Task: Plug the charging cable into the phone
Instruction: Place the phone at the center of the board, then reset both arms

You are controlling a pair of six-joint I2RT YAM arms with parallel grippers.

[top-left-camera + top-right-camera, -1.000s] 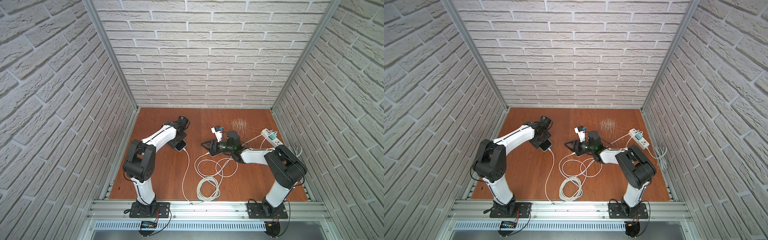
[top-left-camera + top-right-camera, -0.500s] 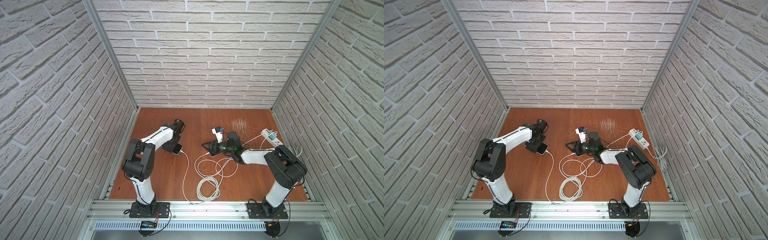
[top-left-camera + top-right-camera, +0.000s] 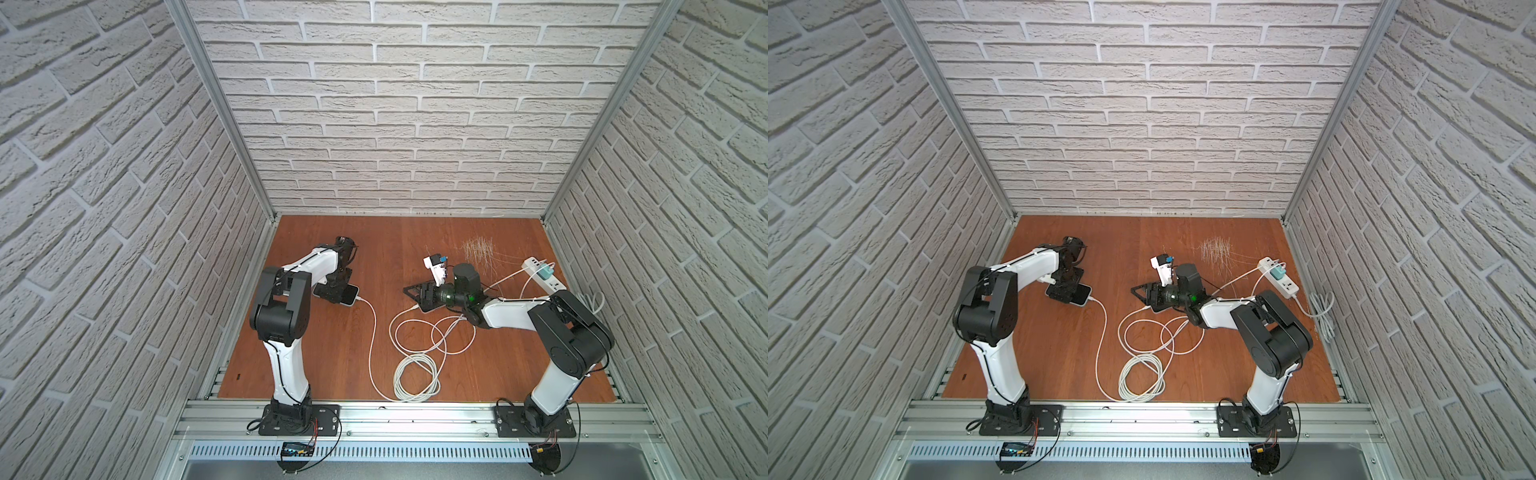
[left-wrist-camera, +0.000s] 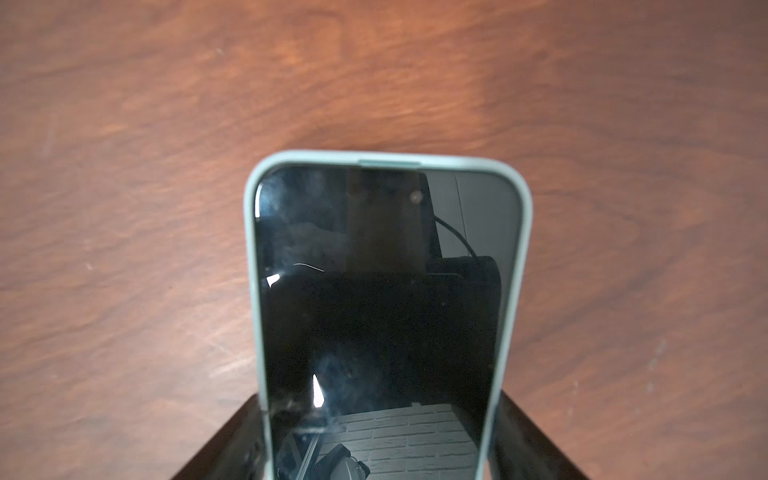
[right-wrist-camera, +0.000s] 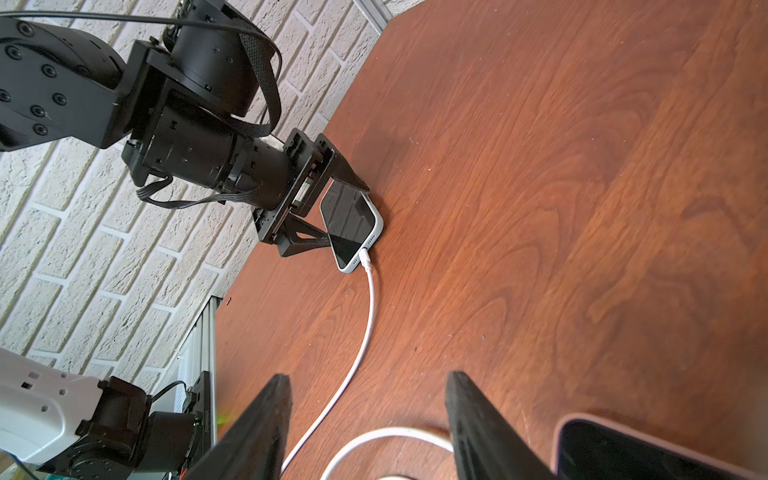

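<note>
The phone point(image 3: 350, 296), in a pale green case, lies flat and screen-up on the tabletop point(image 3: 395, 241), on its left side. The left claw point(image 3: 337, 293) is down over it, pinching the phone across its width. In the left wrist view the dark fingers point(image 4: 226, 449) press against both long edges of the phone point(image 4: 382, 291), and most of its length sticks out beyond them. In the right wrist view the end of the phone point(image 5: 353, 224) farthest from the left claw point(image 5: 347, 214) carries the white plug of the charging cable point(image 5: 370, 307), seated in the port. From there the charging cable point(image 3: 374, 332) curves toward the front edge of the tabletop.

The right claw point(image 5: 368, 376) is well apart from the phone. It sits low over the tabletop with its fingers spread and grips nothing. A second phone point(image 5: 644, 449) in a pinkish case lies just beside one finger, and a loop of white cable point(image 5: 386, 436) lies on the wood between the fingers.
</note>
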